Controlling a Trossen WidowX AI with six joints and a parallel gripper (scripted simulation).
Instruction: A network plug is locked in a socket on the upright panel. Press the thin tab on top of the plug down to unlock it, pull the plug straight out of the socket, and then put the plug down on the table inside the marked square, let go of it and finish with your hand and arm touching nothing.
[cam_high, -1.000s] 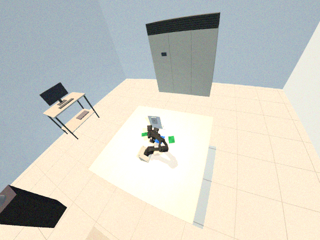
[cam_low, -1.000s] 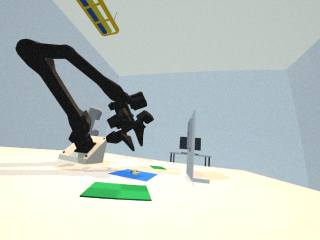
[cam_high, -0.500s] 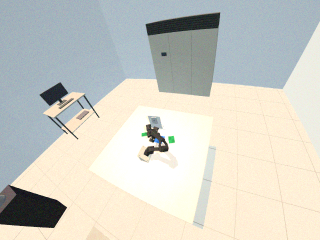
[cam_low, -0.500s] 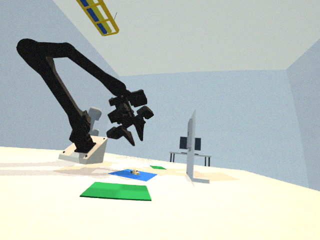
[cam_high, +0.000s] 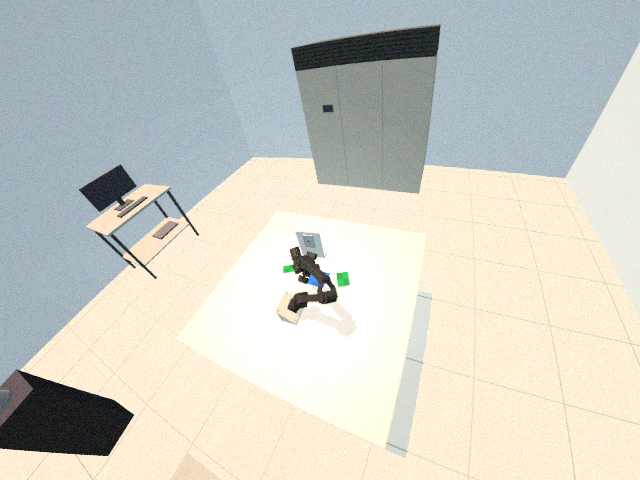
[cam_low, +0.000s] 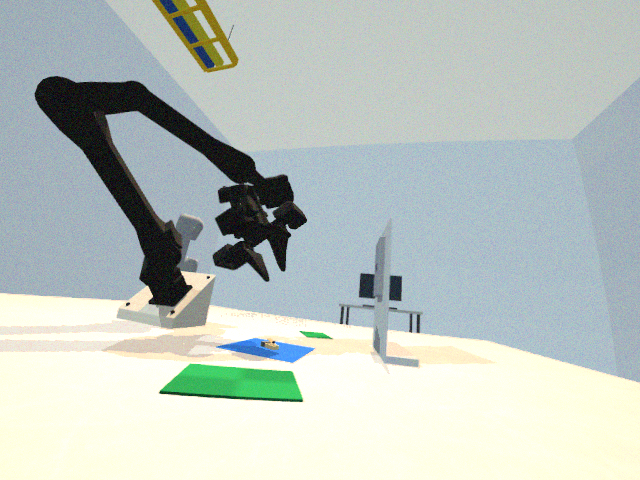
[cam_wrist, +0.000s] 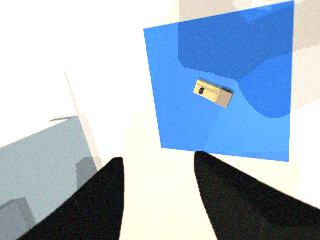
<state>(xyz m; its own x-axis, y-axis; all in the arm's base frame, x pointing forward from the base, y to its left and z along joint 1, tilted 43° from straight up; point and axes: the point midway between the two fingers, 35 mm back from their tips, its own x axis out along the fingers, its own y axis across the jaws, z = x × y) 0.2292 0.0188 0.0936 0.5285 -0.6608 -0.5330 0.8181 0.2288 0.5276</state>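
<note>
Network plug (cam_wrist: 213, 93): small tan block with a grey end, lying flat on the blue marked square (cam_wrist: 225, 115), inside its borders and toward the middle. Free of the socket; nothing touches it. In the exterior view the plug (cam_low: 269, 344) sits low on the blue marked square (cam_low: 242, 348), well below the tool.

Blue marked square: flat on the white table (cam_low: 361, 428), around the middle of the worktop, between the arm's base (cam_low: 170, 304) and the upright panel (cam_low: 381, 289).

Gripper (cam_low: 273, 273): raised in the air above the table, tips pointing down and toward the panel. Fingers part-way apart, a plain gap between them, holding nothing. In the wrist view the two dark fingers frame bare table at the near edge of the square; the plug lies beyond them, apart from both.

Arm (cam_low: 103, 134): black, bent high at the elbow, reaching out from its grey base; no part beyond the base is seen touching table, panel or plug.

Upright panel: thin grey plate on a small foot, standing on the table beyond the blue square, seen edge-on in the exterior view. Its socket cannot be made out from that side.

Green patches: one (cam_low: 232, 382) flat on the table nearer the camera than the blue square, a smaller one (cam_low: 315, 334) farther off, each beside the blue square.
</note>
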